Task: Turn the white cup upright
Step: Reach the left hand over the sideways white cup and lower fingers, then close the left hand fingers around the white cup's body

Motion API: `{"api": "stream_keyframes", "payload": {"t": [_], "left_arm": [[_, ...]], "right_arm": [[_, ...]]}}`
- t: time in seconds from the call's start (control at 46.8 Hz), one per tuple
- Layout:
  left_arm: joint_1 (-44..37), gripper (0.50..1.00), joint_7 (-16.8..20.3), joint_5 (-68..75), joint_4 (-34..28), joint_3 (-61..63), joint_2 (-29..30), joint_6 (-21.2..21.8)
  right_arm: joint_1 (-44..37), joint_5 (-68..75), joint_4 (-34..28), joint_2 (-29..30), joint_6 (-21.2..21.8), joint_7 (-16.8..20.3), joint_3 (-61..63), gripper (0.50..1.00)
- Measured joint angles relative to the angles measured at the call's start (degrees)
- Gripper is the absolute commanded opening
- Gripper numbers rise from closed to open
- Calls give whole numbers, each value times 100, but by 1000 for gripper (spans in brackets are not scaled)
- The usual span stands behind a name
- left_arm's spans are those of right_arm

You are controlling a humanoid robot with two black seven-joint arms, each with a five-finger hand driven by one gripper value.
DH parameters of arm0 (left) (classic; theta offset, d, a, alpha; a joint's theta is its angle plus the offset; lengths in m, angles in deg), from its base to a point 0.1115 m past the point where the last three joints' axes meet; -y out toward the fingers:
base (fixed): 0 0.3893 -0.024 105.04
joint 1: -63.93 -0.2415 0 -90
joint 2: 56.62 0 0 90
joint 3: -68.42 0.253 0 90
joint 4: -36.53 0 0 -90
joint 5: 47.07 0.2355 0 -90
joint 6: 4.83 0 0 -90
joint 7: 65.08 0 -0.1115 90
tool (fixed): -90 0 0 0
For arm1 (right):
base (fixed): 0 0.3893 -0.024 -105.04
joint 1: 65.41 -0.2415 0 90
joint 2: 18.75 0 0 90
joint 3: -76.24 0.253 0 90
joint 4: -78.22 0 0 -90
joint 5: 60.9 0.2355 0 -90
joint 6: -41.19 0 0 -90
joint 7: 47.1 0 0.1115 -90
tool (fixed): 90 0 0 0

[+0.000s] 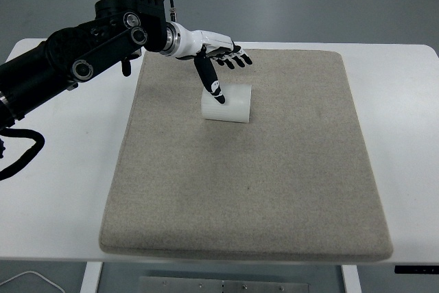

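The left hand (218,66), white with black fingertips, reaches in from the 10 o'clock side on a black jointed arm. Its fingers are spread apart and clamp nothing. The thumb (211,84) points down toward 6 o'clock, and its tip touches or nearly touches the upper face of the white cylindrical cup (227,103). The other fingers fan out toward 3 o'clock, clear of the cup.

The cup lies on its side on the beige rectangular felt mat (260,190), above the mat centre toward 11 o'clock. Its long axis runs roughly 9 to 3 o'clock. Which end is the open mouth cannot be told from this view.

Procedure, as judged from this position:
1. Lower the fingers behind the cup, at its 12 o'clock side, with the thumb opposed at 6 o'clock.
2. Close evenly; the smooth round wall is likely to roll on the mat under one-sided pressure.
3. Rotate the wrist until the base faces down, then release.

The cup appears plain, matte and rigid, with no handle visible.
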Motion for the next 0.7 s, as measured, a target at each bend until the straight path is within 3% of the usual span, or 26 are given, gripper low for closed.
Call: {"api": "stream_keyframes", "payload": {"t": [0.705], "left_arm": [[-120,984,7,442,-138,174,-462,79]], "right_arm": [[0,-1,0,0,0,1,0,930]]}}
